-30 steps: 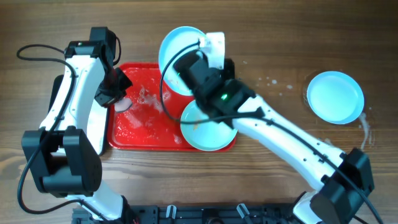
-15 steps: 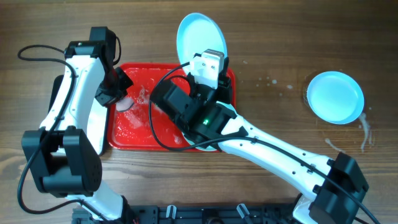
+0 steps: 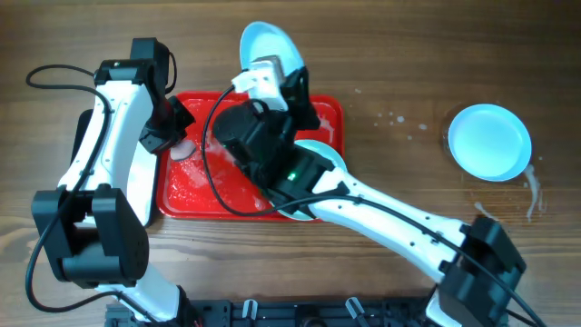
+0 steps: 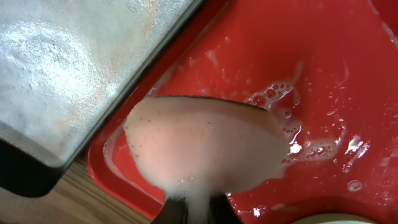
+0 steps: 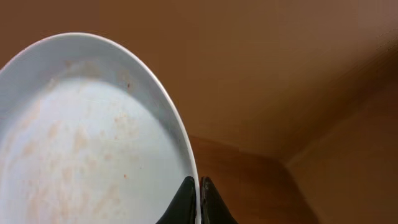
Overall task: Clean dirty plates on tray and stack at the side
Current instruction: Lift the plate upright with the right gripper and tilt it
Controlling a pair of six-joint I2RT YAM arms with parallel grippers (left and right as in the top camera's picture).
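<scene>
My right gripper (image 3: 277,65) is shut on the rim of a pale blue plate (image 3: 263,44) and holds it tilted up above the back edge of the red tray (image 3: 186,195). In the right wrist view this plate (image 5: 81,137) shows orange-brown smears, and the fingers (image 5: 199,199) pinch its edge. A second plate (image 3: 320,151) lies on the tray's right part, mostly hidden under my right arm. A third plate (image 3: 490,141) lies on the table at the far right. My left gripper (image 3: 177,145) is shut on a foamy sponge (image 4: 205,146) over the tray's wet left end (image 4: 323,74).
A silvery, black-rimmed metal tray (image 4: 74,62) lies just left of the red tray. Soap foam and water cover the red tray's floor. Drops and a wet ring mark the wood around the far-right plate.
My right arm has swung left over the tray, carrying the held plate first right and then back left along the tray's back edge. The left arm and sponge have stayed still.
</scene>
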